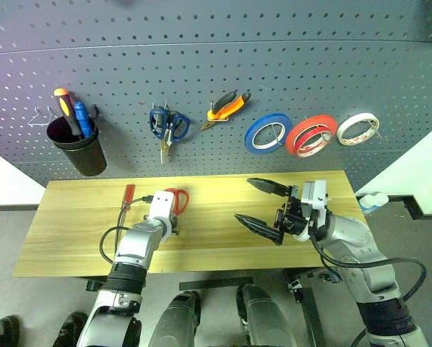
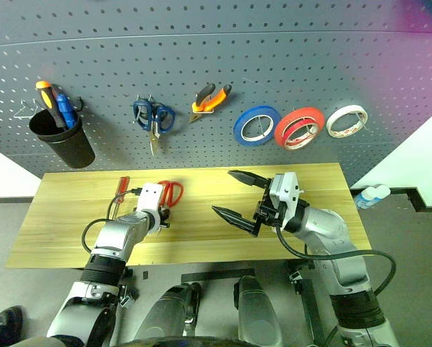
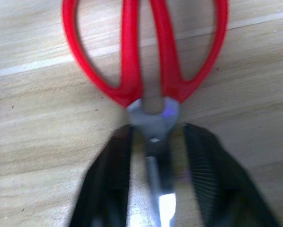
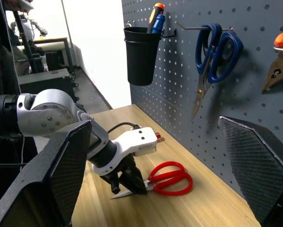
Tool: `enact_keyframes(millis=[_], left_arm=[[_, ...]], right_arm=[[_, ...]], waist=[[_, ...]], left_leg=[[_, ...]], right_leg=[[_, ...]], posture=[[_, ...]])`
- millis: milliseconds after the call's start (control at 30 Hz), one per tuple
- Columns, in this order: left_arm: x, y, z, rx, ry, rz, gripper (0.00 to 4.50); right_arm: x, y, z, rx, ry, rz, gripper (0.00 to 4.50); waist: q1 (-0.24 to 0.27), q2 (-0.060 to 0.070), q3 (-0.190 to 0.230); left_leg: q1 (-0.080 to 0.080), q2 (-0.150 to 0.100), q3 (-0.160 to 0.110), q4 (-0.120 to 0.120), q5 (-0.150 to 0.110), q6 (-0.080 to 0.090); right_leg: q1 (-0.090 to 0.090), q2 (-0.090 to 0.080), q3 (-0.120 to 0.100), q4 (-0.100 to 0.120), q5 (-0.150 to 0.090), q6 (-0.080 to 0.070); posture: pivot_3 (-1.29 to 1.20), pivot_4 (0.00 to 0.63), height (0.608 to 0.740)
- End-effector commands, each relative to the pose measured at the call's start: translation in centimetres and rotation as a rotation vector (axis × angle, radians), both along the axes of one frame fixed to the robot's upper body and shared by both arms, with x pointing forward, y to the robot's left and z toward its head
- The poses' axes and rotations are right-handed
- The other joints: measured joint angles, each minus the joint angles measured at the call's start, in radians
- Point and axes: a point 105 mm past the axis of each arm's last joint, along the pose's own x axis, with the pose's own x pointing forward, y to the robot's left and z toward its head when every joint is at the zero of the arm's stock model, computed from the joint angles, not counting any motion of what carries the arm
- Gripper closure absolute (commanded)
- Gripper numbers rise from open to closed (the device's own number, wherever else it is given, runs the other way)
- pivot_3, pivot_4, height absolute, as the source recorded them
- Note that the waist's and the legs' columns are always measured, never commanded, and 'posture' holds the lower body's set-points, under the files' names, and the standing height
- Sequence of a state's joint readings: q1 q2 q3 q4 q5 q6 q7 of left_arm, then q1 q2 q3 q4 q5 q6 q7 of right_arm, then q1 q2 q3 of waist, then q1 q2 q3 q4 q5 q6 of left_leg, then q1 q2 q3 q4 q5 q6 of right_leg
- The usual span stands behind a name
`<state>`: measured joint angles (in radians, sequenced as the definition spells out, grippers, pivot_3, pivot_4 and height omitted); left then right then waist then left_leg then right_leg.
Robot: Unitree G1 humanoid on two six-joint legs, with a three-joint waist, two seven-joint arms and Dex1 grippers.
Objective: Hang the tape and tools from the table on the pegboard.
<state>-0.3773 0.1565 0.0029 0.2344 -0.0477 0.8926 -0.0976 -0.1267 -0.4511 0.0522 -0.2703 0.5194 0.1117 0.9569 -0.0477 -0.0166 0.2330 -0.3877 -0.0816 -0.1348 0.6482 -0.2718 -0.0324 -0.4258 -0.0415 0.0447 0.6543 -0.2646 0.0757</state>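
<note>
red-handled steel scissors point(image 3: 146, 61) flat on light plank worktop point(image 1: 223, 246), handles toward pegboard point(image 1: 216, 58), blades back at me. my left pincer point(image 4: 125, 182) closing on blades. right pincer point(image 1: 263, 206) released, hovering aside.

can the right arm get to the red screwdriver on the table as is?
Probably not cleanly. The red-handled screwdriver lies at the table's left side, and the left gripper, closing on the red-handled scissors, sits between it and the open right gripper. The left arm is nearer.
</note>
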Motion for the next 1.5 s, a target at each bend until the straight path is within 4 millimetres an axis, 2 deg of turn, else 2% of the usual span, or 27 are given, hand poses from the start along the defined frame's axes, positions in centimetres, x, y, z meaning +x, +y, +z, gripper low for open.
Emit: enact_keyframes(millis=[33,367,600,667,900,1033,1200,1500], left_arm=[[-1.0,0.7,-1.3,0.003,0.06,0.035,4.27],[-0.7,1.0,-0.7,0.001,0.015,0.053,4.26],[0.8,0.6,2.8,0.073,-0.208,-0.059,4.26],[0.7,0.5,3.7,0.033,-0.261,-0.059,4.26],[-0.4,1.2,4.4,0.152,-0.353,-0.185,4.26],[-1.6,2.7,3.9,0.208,-0.345,-0.213,4.26],[-2.7,4.0,4.4,0.284,-0.405,-0.257,4.26],[-4.0,4.5,4.7,0.291,-0.464,-0.278,4.26]], right_arm=[[-0.1,0.1,0.9,0.01,-0.044,-0.002,0.0],[0.2,0.0,0.7,0.004,-0.042,-0.005,0.0],[0.5,0.2,0.5,0.006,-0.039,-0.005,0.0],[0.6,0.1,0.4,0.008,-0.037,-0.005,0.0],[0.7,0.1,0.3,0.016,-0.032,-0.002,0.0],[0.5,-0.3,0.2,0.001,-0.032,0.026,0.0],[0.7,-1.3,-0.2,-0.01,-0.012,0.034,0.0],[0.3,-1.8,-1.2,-0.029,0.028,0.062,0.0]], waist=[[0.0,0.0,0.0],[0.0,0.0,0.0],[0.002,0.0,0.0],[0.003,0.0,0.0],[0.0,0.0,0.0],[0.003,0.0,0.0],[0.003,0.001,0.0],[0.004,0.001,0.0]], left_leg=[[0.0,0.0,0.0,0.0,0.0,0.0],[0.0,0.0,0.0,0.0,0.0,0.0],[0.0,0.0,0.0,0.0,0.0,0.0],[0.0,0.0,0.0,0.0,0.0,0.0],[0.0,0.0,0.0,-0.001,0.0,0.0],[0.0,0.0,0.0,-0.001,0.0,0.0],[-0.001,0.0,0.0,-0.001,-0.001,0.001],[-0.001,0.0,0.0,-0.002,-0.001,0.001]], right_leg=[[0.0,0.0,0.0,0.0,0.0,0.0],[0.0,0.0,0.0,0.0,0.0,0.0],[0.0,0.0,0.0,0.0,0.0,0.0],[0.0,0.0,0.0,0.0,0.0,0.0],[0.0,0.0,0.0,-0.001,0.0,0.0],[0.0,0.0,0.0,-0.001,0.0,0.0],[0.0,0.0,0.0,-0.003,0.0,0.0],[0.0,-0.001,0.0,-0.003,0.0,0.0]], posture=[[-0.13,0.256,0.74],[-0.13,0.248,0.74],[-0.12,0.243,0.74],[-0.12,0.243,0.74],[-0.11,0.241,0.74],[-0.11,0.238,0.74],[-0.11,0.235,0.74],[-0.11,0.226,0.74]])
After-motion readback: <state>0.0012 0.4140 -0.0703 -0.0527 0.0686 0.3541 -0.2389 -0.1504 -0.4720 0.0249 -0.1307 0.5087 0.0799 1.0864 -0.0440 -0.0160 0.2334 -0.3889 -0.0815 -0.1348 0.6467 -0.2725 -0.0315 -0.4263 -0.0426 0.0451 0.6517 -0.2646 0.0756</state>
